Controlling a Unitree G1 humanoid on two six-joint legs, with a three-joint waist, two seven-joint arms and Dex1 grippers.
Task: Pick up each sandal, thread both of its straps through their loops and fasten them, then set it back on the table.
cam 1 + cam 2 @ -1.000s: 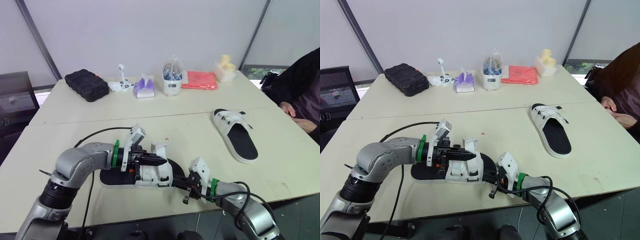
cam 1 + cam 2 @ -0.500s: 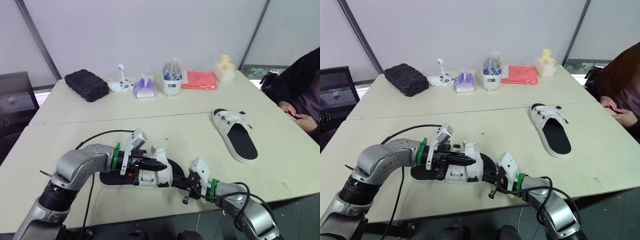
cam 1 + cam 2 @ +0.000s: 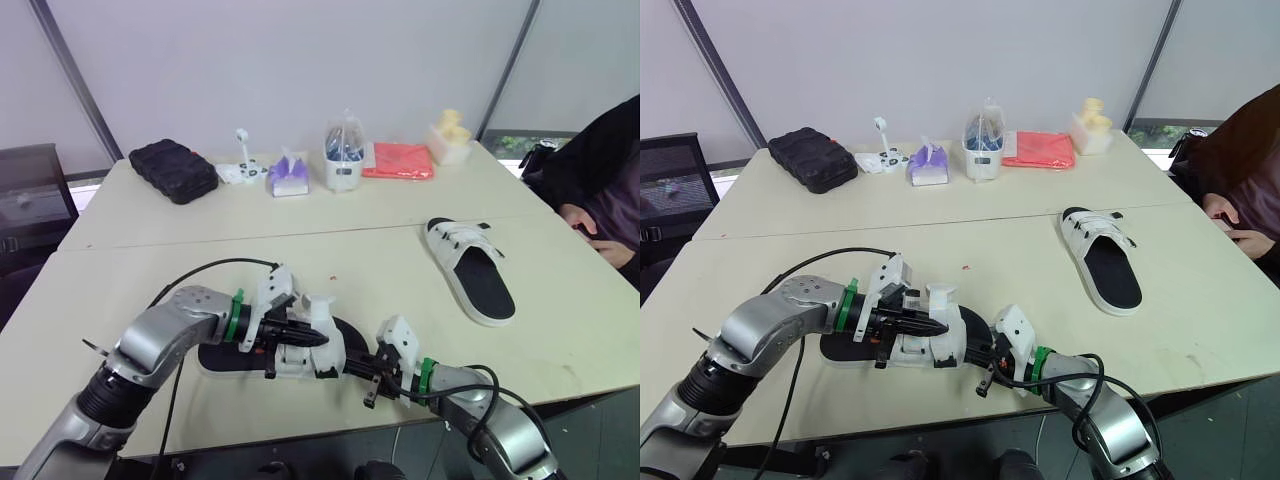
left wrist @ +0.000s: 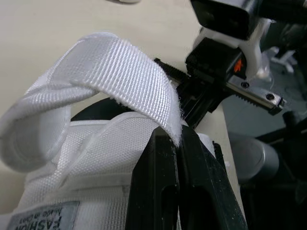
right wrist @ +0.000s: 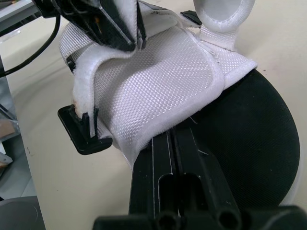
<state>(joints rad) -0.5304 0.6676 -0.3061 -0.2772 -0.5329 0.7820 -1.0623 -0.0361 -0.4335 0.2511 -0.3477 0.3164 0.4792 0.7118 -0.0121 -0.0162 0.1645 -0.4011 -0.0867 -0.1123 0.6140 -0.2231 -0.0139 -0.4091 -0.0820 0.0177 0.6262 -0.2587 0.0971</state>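
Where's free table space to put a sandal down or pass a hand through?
Free: between near sandal and far sandal; the left end of the near table; the band in front of the back row. Crowded: front centre, where left gripper and right gripper clamp the near sandal, and the back row, black case to yellow items.

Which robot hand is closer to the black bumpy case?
Left. The left gripper pinches a strap of the sandal, toward the black case; the right gripper grips the sandal's other end, farther away.
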